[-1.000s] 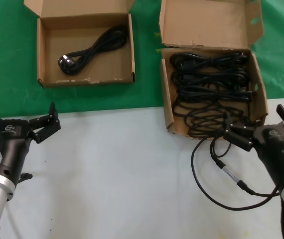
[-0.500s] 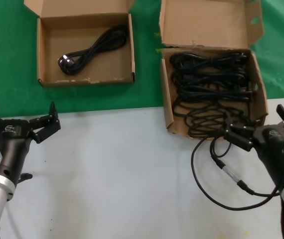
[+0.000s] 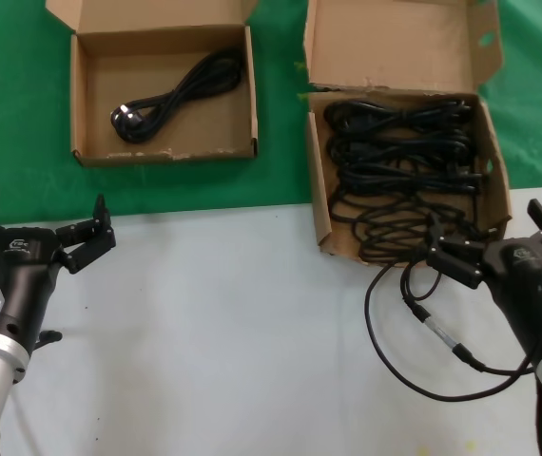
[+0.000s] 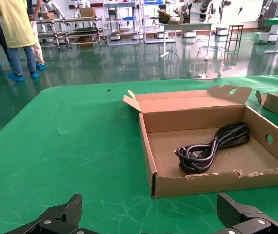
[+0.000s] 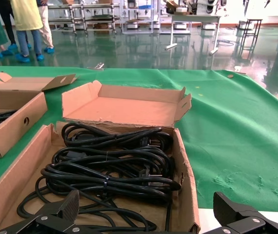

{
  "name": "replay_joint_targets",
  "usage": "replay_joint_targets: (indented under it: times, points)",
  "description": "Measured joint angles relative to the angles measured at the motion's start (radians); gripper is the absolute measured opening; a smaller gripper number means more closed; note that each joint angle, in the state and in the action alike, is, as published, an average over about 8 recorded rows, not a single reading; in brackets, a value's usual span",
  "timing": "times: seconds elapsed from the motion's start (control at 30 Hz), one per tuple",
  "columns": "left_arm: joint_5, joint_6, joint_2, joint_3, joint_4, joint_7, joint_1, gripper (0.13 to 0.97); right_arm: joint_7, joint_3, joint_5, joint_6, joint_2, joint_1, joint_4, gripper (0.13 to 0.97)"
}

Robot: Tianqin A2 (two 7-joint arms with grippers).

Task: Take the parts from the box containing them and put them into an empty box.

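Several black power cords (image 3: 399,157) lie bundled in the narrower cardboard box (image 3: 315,190) at the back right; they also show in the right wrist view (image 5: 109,165) inside that box (image 5: 188,180). The wider, shallow box (image 3: 204,128) at the back left holds one looped black cord (image 3: 171,95), which also shows in the left wrist view (image 4: 212,148) in the same box (image 4: 227,183). My right gripper (image 3: 490,231) is open and empty just in front of the full box (image 5: 147,202). My left gripper (image 3: 41,217) is open and empty at the near left, well short of the shallow box (image 4: 149,207).
A thin black cable with a silver connector (image 3: 423,328) loops on the white table in front of the full box, beside my right arm. The shallow box stands on green cloth (image 3: 280,180), the full box partly on the white table. The full box's big lid flap (image 3: 395,43) lies folded back behind it.
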Motion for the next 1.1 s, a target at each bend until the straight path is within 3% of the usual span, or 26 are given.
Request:
replay_joint_targets:
  times: [1.1]
  points:
    - [0.0,0.0,0.0,0.0,0.0,0.0,0.0,0.966,0.0,0.0,0.0,0.0,0.0,0.0,0.0,0.966]
